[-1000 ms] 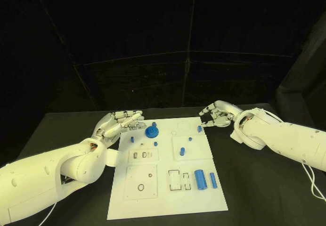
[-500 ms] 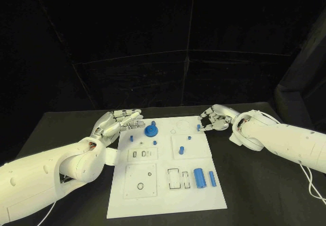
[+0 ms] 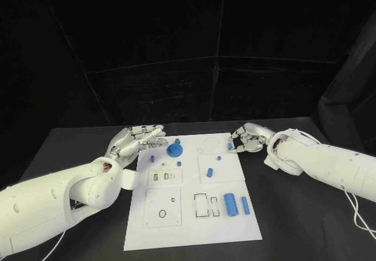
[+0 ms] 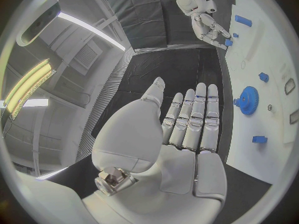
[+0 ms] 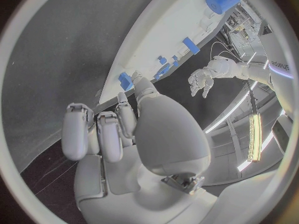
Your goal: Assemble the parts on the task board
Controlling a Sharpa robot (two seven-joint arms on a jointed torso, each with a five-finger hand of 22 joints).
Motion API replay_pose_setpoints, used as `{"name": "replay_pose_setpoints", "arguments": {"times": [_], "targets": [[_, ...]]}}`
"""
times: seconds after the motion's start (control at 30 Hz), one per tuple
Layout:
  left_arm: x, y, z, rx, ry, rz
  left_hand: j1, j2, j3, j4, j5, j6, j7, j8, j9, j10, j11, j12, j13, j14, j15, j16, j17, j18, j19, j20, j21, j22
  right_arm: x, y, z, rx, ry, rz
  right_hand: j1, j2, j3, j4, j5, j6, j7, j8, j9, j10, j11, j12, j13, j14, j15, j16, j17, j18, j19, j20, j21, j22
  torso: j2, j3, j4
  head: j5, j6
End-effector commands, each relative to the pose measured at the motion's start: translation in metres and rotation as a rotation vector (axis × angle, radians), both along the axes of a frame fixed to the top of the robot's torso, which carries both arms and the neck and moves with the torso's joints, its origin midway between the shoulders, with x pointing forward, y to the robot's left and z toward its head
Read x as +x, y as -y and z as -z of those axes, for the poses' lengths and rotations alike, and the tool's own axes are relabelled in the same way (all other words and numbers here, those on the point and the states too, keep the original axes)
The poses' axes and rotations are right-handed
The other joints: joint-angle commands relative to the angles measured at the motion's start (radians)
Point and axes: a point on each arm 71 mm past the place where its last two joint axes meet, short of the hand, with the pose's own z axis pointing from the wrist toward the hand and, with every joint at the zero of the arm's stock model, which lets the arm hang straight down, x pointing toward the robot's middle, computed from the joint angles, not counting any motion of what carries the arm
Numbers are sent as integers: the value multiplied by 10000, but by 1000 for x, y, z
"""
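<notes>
Black table (image 3: 305,206): L hand (image 3: 139,140) released, flat; R hand (image 3: 245,137) pinching blue peg (image 3: 230,146).

A: What does the rig look like from your end?

B: I'm seeing two chunky glossy white arm shells, each ending in a silver segmented left hand (image 3: 138,139) and right hand (image 3: 246,137).

A: Any hardware showing?

B: Yeah, a metal bolt on each wrist and a thin white cable (image 3: 356,209) under the right arm.

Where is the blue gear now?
In the head view the blue gear lies on the board's far left part, just beside the left hand's fingertips.
</notes>
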Motion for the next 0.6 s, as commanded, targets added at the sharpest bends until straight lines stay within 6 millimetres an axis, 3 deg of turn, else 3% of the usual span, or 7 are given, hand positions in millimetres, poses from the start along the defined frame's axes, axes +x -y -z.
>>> {"name": "replay_pose_setpoints", "arguments": {"times": [0.03,0.6], "targets": [[0,1,-2,-19,119,78,7,69,18,-50,-53,86,289,-67,-3,78,7,-51,-8,86,6,-45,11,69,76,15,-35,-13,0,-2,2,-16,-78,-171,6,160,35,-74,-107,97,-13,77,6,72,-36,52,-11,908,3,38,2053,-160,67,-19,47,7,-3,9,-1,12,-15],[0,0,-1,-2,99,63,23,93,33,-77,-53,92,288,-70,-3,85,6,-58,-9,96,3,-61,11,68,88,12,-45,-19,2,-5,5,-85,-71,-246,86,513,287,-211,-561,507,-75,161,-6,168,-95,159,81,914,-44,45,2083,-172,99,-57,75,76,-2,12,-1,23,-23]]}}
